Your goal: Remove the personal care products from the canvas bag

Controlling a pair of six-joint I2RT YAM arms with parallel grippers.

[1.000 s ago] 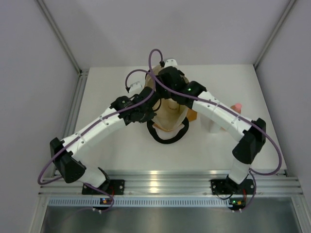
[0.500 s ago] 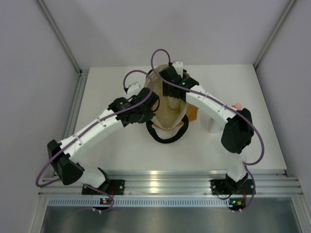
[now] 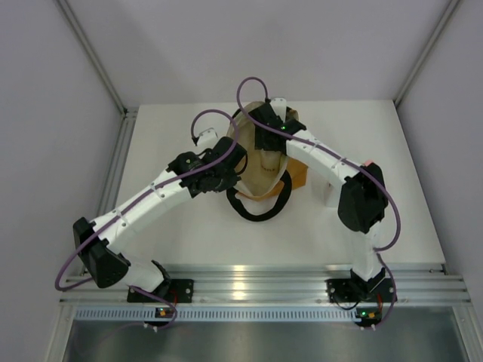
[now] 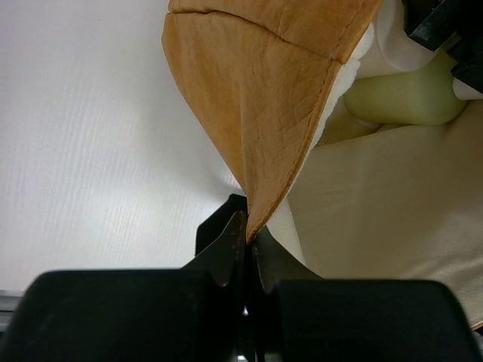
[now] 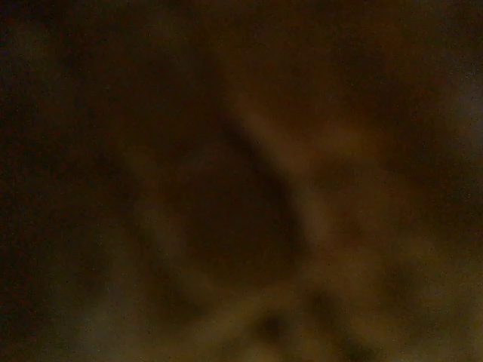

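Observation:
The canvas bag [image 3: 262, 179] lies mid-table, mouth open, cream lining showing, black handle [image 3: 253, 212] at its near end. My left gripper [image 4: 246, 243] is shut on the bag's orange rim [image 4: 260, 113] and holds it up; it also shows in the top view [image 3: 235, 163]. My right gripper [image 3: 266, 145] is deep in the bag's far end, its fingers hidden. The right wrist view is dark and blurred. A pale yellow-green bottle [image 4: 404, 99] lies inside the bag by the right gripper's black body [image 4: 445, 30]. The orange bottle's pink cap [image 3: 369, 163] shows outside, right of the bag.
A white container [image 3: 329, 193] stands on the table right of the bag, partly under my right forearm. The white table [image 3: 173, 128] has a metal rail [image 3: 249, 283] at its near edge. Grey walls close in on both sides.
My right arm has pushed further into the bag, its elbow swinging left. My left gripper has kept its hold on the rim and barely moved.

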